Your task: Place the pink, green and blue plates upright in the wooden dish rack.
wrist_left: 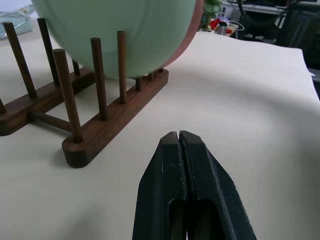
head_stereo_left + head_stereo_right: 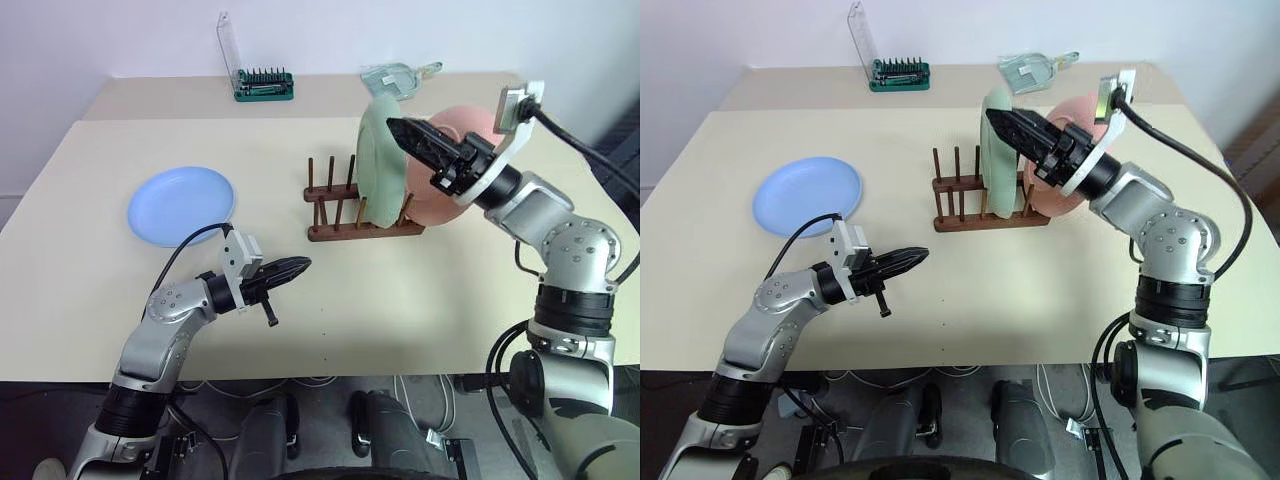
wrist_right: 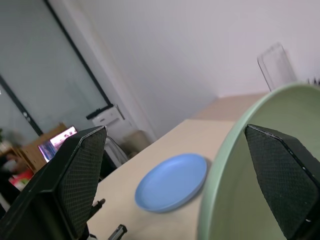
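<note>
Two end effectors: left [image 2: 297, 266] pinched empty, right [image 3: 175, 170] spread wide; no legible writing.

No legible text, labels, brand marks, numbers or signs in any view. Green bit holder [image 2: 264, 86], plates, wooden rack and table carry no readable marking; any on the dustpan [image 2: 392, 77] at the far table edge would be too small to read

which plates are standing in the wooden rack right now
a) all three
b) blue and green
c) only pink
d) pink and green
d: the green plate and pink plate stand upright in the wooden dish rack, while the blue plate lies flat on the table.
</note>
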Robot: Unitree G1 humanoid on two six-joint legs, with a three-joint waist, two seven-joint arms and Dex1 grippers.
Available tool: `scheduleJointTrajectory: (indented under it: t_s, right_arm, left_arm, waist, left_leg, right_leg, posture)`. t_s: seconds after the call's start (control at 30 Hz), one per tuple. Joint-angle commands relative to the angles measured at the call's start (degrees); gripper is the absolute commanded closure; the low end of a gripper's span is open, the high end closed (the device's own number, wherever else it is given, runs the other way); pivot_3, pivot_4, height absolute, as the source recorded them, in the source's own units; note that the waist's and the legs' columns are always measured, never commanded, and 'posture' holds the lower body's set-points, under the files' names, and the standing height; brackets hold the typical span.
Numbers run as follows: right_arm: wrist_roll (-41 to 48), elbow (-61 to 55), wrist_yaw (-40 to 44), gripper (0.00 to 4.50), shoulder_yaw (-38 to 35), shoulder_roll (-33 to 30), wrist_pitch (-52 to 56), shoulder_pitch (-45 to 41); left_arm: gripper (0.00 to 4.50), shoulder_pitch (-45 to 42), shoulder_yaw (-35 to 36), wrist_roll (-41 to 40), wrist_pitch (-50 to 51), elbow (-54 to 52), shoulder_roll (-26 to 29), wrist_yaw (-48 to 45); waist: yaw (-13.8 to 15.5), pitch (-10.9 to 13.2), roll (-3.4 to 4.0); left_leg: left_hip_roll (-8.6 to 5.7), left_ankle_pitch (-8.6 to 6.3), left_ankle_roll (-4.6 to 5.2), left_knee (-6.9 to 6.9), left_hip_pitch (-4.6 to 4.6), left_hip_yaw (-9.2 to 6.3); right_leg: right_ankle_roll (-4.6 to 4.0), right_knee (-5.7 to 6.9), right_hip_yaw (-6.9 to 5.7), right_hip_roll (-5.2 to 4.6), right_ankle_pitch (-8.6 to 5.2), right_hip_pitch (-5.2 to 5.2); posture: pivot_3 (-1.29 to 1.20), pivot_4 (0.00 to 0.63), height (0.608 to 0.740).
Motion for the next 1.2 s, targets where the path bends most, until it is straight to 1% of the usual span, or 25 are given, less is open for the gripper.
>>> scheduleJointTrajectory:
  t_s: [0.03, 0.13, 0.2, 0.23, 0.27, 0.3, 0.33, 0.47, 1.2]
  right_arm:
    - [-3.9, -5.02, 2.37, 0.04, 1.07, -2.94, -3.47, -2.07]
    - [-5.48, -5.72, 4.5, 0.0, 1.72, -4.86, -4.11, -1.93]
    - [-6.54, -3.96, 5.27, 0.0, 1.88, -4.55, -4.87, -1.15]
    - [-7.29, -3.17, 5.63, 0.0, 2.1, -4.37, -5.31, -0.73]
    - [-7.87, -2.73, 5.93, 0.0, 2.26, -4.24, -5.6, -0.47]
    - [-8.2, -2.27, 6.2, 0.0, 2.28, -3.97, -5.83, -0.21]
    - [-8.37, -1.67, 6.29, 0.0, 2.15, -3.59, -6.07, -0.07]
    - [-10.31, 1.03, 6.38, 0.0, 2.14, -2.27, -7.58, 0.02]
    - [-11.3, 0.57, 6.99, 0.0, 1.85, -1.67, -7.75, 1.24]
  left_arm:
    - [4.5, -0.89, 2.07, -1.81, -0.12, -0.86, -0.64, 1.2]
    - [3.67, -0.79, 6.32, -6.08, 1.3, -1.97, -1.27, 2.67]
    - [2.72, -0.25, 6.67, -5.94, 1.42, -2.23, -0.71, 2.81]
    - [2.11, -0.01, 6.38, -5.48, 1.4, -2.29, -0.36, 2.68]
    - [1.7, 0.15, 6.15, -5.25, 1.4, -2.36, -0.1, 2.58]
    - [1.16, 0.26, 5.95, -5.13, 1.43, -2.47, -0.03, 2.65]
    - [0.73, 0.27, 5.89, -5.24, 1.51, -2.62, -0.16, 2.83]
    - [0.73, 0.38, 5.37, -5.34, 1.77, -3.53, -0.49, 3.49]
    - [0.73, -0.41, 3.85, -4.58, 2.13, -3.21, -0.27, 3.57]
  waist:
    - [0.02, 0.0, 0.0]
    - [0.03, 0.01, -0.03]
    - [0.02, 0.01, -0.02]
    - [0.02, 0.01, -0.03]
    - [0.02, 0.01, -0.03]
    - [0.02, 0.01, -0.03]
    - [0.02, 0.01, -0.03]
    - [0.04, 0.01, -0.03]
    - [0.02, 0.01, -0.03]
  left_leg:
    - [0.0, 0.0, 0.0, 0.0, -0.04, 0.0]
    - [-0.01, 0.0, 0.0, 0.01, -0.17, 0.0]
    - [0.0, 0.0, 0.01, 0.01, -0.17, 0.0]
    - [0.0, 0.0, 0.01, 0.01, -0.17, 0.0]
    - [-0.01, 0.01, 0.01, 0.01, -0.17, 0.0]
    - [-0.01, 0.01, 0.01, 0.02, -0.17, 0.01]
    - [-0.01, 0.01, 0.01, 0.03, -0.17, 0.01]
    - [-0.01, 0.01, 0.01, 0.03, -0.17, 0.01]
    - [0.0, 0.01, 0.01, 0.03, -0.17, 0.01]
  right_leg:
    - [0.0, 0.0, 0.0, 0.0, 0.0, -0.03]
    - [0.04, 0.0, 0.0, 0.01, 0.02, -0.13]
    - [0.15, 0.0, 0.0, 0.02, 0.08, -0.14]
    - [0.16, 0.0, -0.01, 0.07, 0.09, -0.14]
    - [0.16, 0.0, -0.01, 0.1, 0.09, -0.14]
    - [0.16, 0.0, -0.01, 0.12, 0.09, -0.13]
    - [0.16, 0.0, 0.0, 0.13, 0.09, -0.13]
    - [0.15, 0.01, 0.0, 0.14, 0.09, -0.13]
    - [0.16, 0.02, 0.0, 0.16, 0.1, -0.13]
  posture:
    - [0.0, 0.15, 0.74]
    - [0.0, 0.15, 0.74]
    - [0.0, 0.15, 0.74]
    - [0.0, 0.15, 0.74]
    - [0.0, 0.15, 0.74]
    - [0.0, 0.15, 0.74]
    - [0.0, 0.15, 0.74]
    - [0.0, 0.15, 0.74]
    - [0.0, 0.15, 0.74]
